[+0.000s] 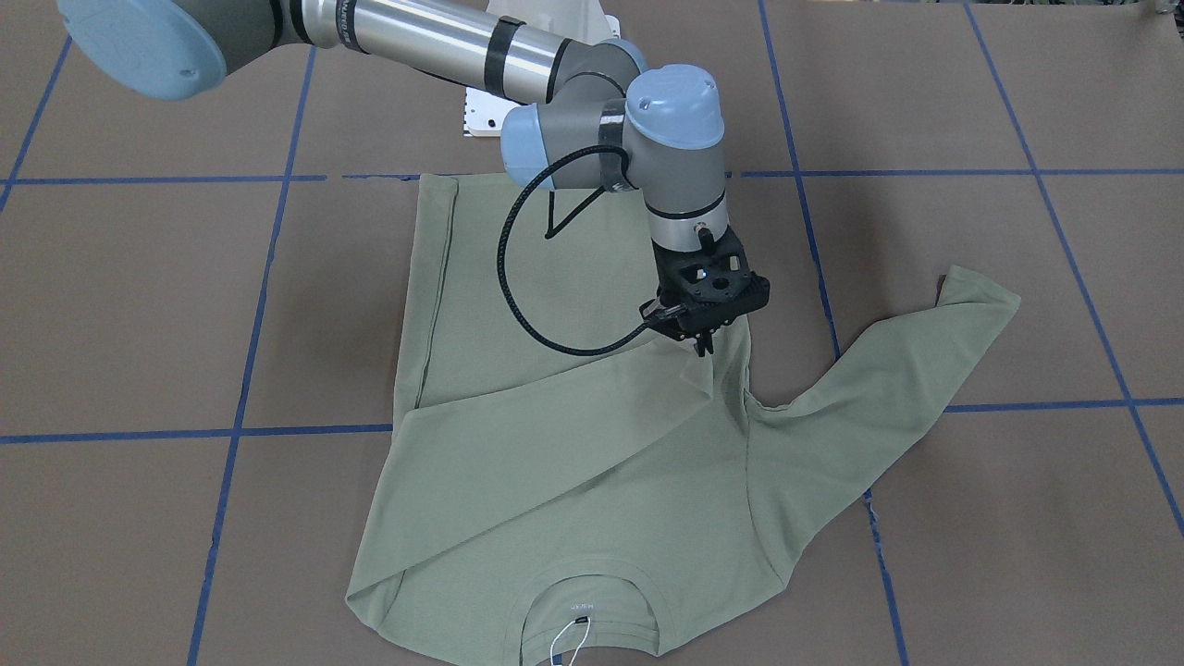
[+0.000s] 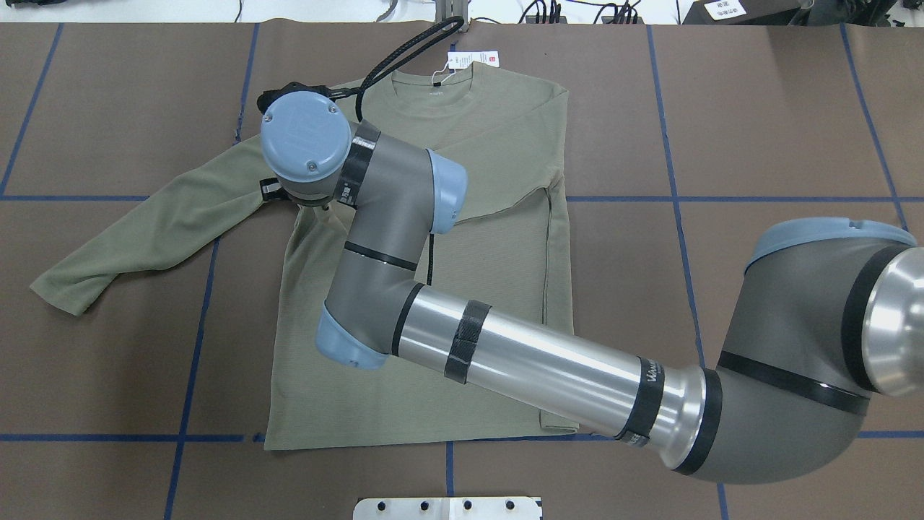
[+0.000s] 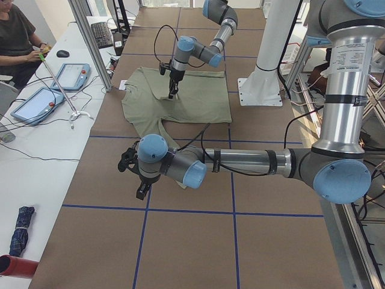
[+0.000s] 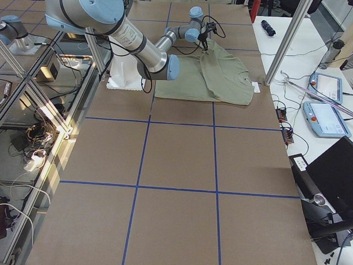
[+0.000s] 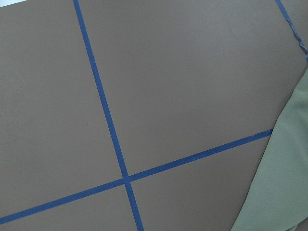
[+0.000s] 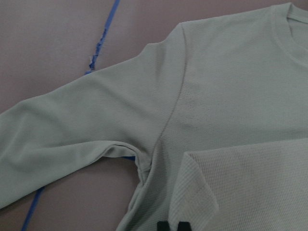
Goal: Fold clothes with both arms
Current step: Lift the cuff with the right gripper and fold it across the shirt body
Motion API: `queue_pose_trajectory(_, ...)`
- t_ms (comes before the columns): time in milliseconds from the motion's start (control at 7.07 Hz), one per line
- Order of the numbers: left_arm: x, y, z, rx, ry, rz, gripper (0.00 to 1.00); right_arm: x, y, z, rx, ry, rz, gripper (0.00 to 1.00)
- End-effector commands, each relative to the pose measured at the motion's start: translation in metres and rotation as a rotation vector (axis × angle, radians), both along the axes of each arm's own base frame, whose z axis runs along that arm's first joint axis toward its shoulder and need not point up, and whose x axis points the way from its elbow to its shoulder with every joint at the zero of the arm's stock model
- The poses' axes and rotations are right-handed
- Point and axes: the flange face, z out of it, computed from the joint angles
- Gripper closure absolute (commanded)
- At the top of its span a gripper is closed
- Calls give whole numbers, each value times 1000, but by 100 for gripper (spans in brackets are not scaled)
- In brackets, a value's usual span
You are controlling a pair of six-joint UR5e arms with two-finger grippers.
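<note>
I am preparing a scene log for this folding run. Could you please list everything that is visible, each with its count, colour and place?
Shirt: one, sage green, flat on the table, one sleeve folded across the body, the other spread out.
Hang tag: one, white with a red mark, at the collar.
Table: one, brown with blue tape lines.
Pedestal: one, white, beside the shirt's hem.
Tablets: two, grey-blue, on the white side bench.
Person: one, dark top, seated at that bench.
Right arm: one, silver-grey with light-blue caps, reaching across the shirt.
Right hand: one, black, over the folded sleeve's cuff.
Left arm: one, same colours, low beside the shirt.
Left hand: one, black, above bare table; open or shut unclear.
</note>
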Motion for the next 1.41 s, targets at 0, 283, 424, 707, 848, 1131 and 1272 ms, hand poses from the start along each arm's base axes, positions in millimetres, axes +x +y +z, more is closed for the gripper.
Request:
queue_pose_trajectory(0,0,-1,6,6,1,-1,0,-10,15,-7,16,-23,-6,0)
queue_pose_trajectory(283,2,-1,7,2,-1,1,0,-9,12,-1,-44,-31,27,0)
queue_pose_trajectory(424,21,-4,4,17,-9,34,0,-1,3,2,-68,-13,33,0)
queue_pose_trajectory(707,78,13,-1,-6,35,-89,0,88,-20,48,-218,46,-25,0)
queue_pose_trajectory(848,97,48,12,-29,105,-179,0,147,-17,94,-236,67,-9,0)
queue_pose_trajectory(1131,134,95,5,-148,161,-282,0,232,-26,158,-288,125,27,0)
queue_pose_trajectory(1272,153,113,-13,-223,198,-329,0,281,-40,177,-312,141,-16,0)
